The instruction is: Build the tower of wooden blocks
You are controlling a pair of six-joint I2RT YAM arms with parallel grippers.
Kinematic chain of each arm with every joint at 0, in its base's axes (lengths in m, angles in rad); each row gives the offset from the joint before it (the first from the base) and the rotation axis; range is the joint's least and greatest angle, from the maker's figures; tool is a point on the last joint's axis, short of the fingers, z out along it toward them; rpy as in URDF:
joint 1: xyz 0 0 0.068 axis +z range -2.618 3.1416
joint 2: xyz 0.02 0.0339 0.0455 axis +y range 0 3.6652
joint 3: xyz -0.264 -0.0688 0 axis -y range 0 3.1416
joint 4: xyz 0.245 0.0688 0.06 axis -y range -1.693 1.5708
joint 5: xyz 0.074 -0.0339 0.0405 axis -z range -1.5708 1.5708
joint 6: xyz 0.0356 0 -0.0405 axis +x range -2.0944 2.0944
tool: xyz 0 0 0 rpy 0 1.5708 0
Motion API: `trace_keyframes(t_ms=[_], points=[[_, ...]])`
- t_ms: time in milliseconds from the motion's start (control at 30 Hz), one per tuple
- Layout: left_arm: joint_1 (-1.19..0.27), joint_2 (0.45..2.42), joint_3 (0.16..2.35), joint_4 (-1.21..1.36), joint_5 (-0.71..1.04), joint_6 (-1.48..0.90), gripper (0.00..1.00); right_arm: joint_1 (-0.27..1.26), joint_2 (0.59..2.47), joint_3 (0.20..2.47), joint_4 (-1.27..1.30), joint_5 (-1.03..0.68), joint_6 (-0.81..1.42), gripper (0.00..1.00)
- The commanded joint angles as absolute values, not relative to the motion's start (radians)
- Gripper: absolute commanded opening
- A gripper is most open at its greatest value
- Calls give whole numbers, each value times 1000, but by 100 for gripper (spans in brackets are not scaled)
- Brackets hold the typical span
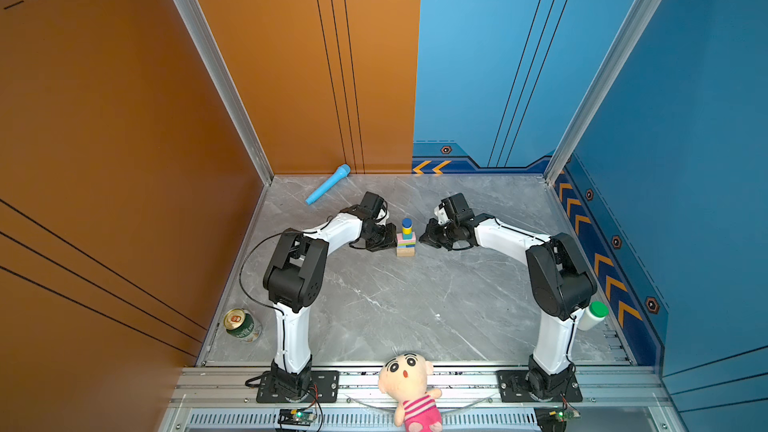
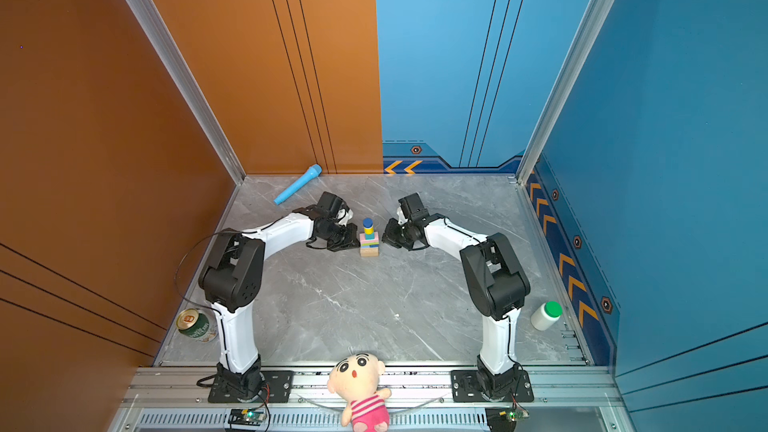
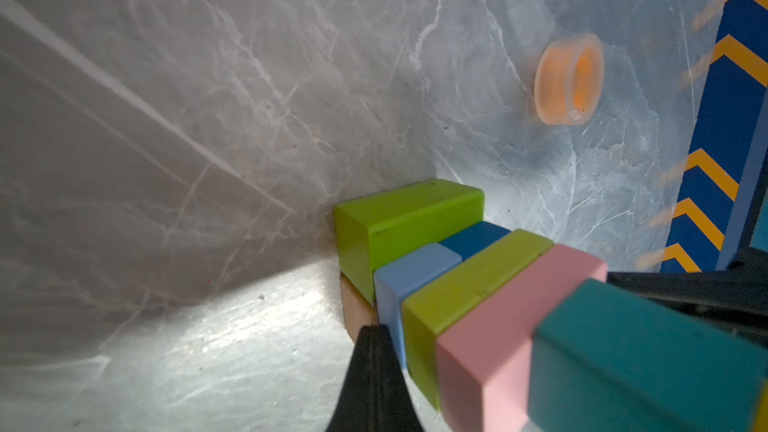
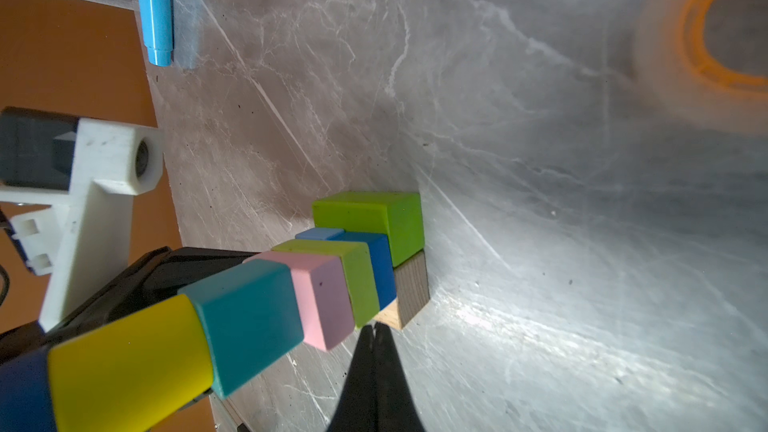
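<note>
Appears to be the closing step; wood block tower [image 1: 406, 241] standing on the table [image 1: 374, 309] — middle, nearer the far edge; flanked by left gripper [image 1: 393, 243] and right gripper [image 1: 422, 238], both clenched empty; next — backing off without nudging.

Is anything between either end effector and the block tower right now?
Nothing visible. The left end effector and right end effector, both shut, sit close beside the lower blocks of the tower on opposite sides, with nothing in either gap. The orange tape ring and blue microphone lie clear of both.
</note>
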State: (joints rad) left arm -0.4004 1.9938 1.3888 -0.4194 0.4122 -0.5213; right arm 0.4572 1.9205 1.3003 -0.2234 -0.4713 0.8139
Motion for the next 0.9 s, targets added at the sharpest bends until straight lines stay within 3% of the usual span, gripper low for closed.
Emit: trace_keyframes(t_ms=[0,867], points=[[-396,1997,1401,-445,426,-518,0,460,1918,1301,-207,-466,827,0],[-381,1965,1396,-459,419,-508,0,462,1991,1335,-176,-479,850,0]])
